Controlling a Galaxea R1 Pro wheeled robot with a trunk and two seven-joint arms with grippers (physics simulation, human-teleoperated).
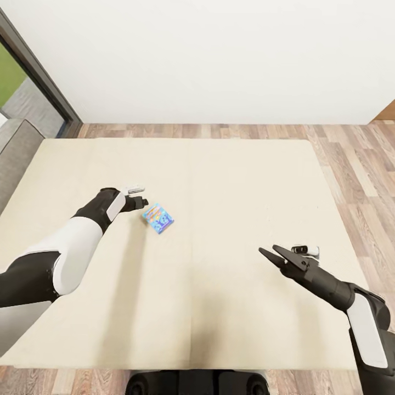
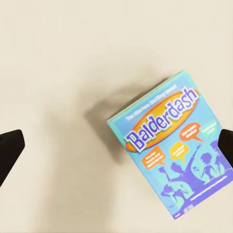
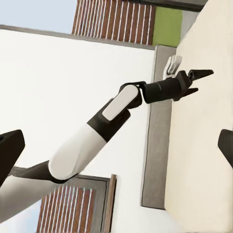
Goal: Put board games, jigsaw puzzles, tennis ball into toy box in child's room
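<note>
One small blue printed game box (image 1: pixel 158 218) lying flat on wide beige two-part mattress of bed (image 1: pixel 230 181), near its middle, titled "Balderdash". Left tool (image 1: pixel 144 202) just beside box, spread wide, holding nothing. Right tool (image 1: pixel 272 253) well apart over mattress, fingers parted, empty. Wood-plank floor (image 1: pixel 356 159) and white wall (image 1: pixel 219 55) beyond.

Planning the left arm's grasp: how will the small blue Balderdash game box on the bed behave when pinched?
The small blue Balderdash game box looks rigid and probably light. It lies flat on the soft beige mattress, so it may sink or slide rather than roll.
</note>
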